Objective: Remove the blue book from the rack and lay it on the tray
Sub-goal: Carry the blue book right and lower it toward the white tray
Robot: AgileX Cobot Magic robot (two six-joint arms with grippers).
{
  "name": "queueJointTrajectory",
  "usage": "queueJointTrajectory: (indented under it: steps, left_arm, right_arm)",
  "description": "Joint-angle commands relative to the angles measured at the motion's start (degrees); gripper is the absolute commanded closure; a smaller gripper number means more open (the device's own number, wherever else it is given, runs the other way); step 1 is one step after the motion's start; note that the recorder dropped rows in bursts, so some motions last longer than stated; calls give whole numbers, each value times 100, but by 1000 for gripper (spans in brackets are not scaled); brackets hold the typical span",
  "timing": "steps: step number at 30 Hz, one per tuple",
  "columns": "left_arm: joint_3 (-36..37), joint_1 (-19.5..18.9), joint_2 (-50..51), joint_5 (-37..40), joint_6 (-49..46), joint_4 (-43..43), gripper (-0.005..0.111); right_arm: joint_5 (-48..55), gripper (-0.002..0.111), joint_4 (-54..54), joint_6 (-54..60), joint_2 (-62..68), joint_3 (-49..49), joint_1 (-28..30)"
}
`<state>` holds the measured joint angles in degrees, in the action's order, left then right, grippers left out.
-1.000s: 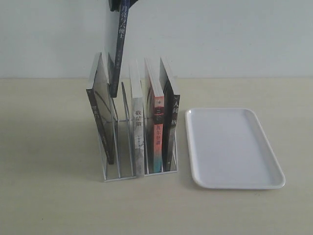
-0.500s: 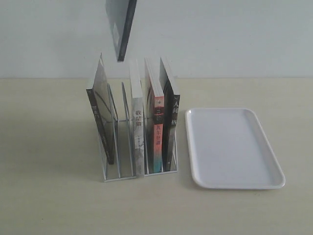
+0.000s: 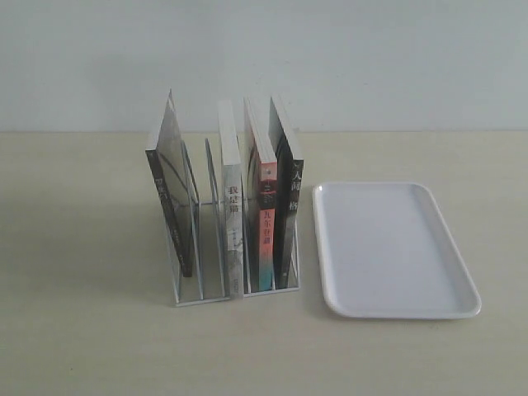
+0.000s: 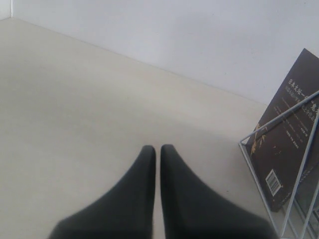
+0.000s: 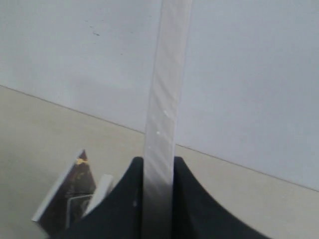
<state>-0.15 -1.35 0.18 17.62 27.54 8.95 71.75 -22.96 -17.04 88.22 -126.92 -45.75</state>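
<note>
A thin book [image 5: 167,89] stands edge-on between the fingers of my right gripper [image 5: 158,162], which is shut on it. Only its pale page edge shows, and its cover is hidden. It is the blue book. In the exterior view the book and both grippers are out of frame. The white wire rack [image 3: 202,302] stands left of centre, with an empty slot second from its left. To its right the white tray [image 3: 396,247] lies flat with nothing on it. My left gripper [image 4: 157,148] is shut on nothing above the table, beside the rack [image 4: 279,117].
Several books stay upright in the rack: a dark-covered one [image 3: 169,206] at the left, a white-spined one [image 3: 233,223], a red-and-teal spine [image 3: 266,231] and a black spine [image 3: 290,223]. A pale wall runs behind the table.
The blue book has risen out of the rack's second slot and gone up past the top edge of the exterior view. The rack, other books and tray have not moved.
</note>
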Motion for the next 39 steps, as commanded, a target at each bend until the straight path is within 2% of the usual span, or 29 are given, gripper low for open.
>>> queueJointTrajectory:
  steps: [1, 12, 19, 25, 33, 39]
  left_arm:
    - [15, -14, -18, -71, -25, 3, 103]
    - [15, -14, -18, -71, -25, 3, 103]
    - [15, -14, -18, -71, -25, 3, 103]
    - [15, -14, -18, -71, -25, 3, 103]
    - [15, -14, -18, -71, -25, 3, 103]
    - [15, -14, -18, -71, -25, 3, 103]
  right_arm:
    - [-179, 108, -923, -234, -657, 946, 9]
    - [-179, 108, -1464, -813, -2261, 3643, 9]
    - [-179, 108, -1567, -1049, -2771, 4940, 9]
    - [-179, 108, -1802, -1070, -2758, 5878, 9]
    - [-179, 108, -2410, -1040, -2758, 6509, 9]
    - [-735, 108, -2954, -39, -2758, 7006, 20]
